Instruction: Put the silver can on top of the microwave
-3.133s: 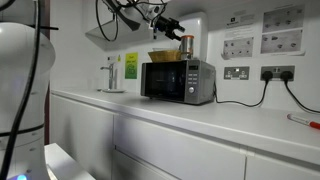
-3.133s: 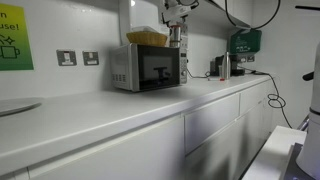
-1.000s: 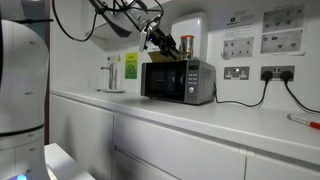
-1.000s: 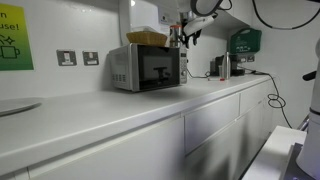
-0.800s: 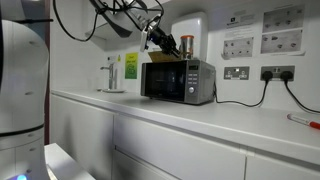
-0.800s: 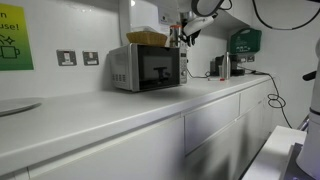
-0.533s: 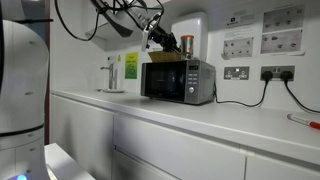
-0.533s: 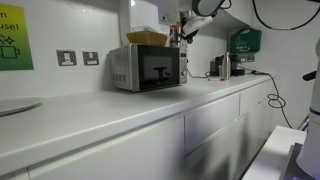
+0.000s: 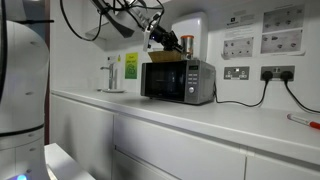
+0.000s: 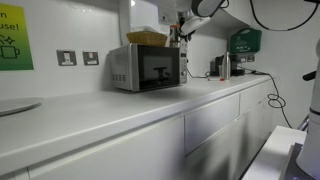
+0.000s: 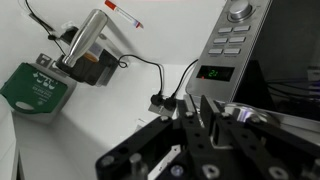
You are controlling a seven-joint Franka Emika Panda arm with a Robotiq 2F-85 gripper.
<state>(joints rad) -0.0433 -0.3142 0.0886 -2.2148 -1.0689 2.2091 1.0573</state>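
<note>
silver can (image 9: 186,45) atop microwave (image 9: 178,81), microwave on ctr (image 9: 200,115)

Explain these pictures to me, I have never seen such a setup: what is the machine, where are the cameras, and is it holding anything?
The dark jointed thing is a robot arm ending in a two-finger gripper. Two cameras watch the kitchen counter from outside. The third sits on the wrist and looks past the fingers. On the counter stands the microwave. On top of it are the silver can and a yellowish basket. In the wrist view the fingers stand close together with nothing between them, so nothing is held.
</note>
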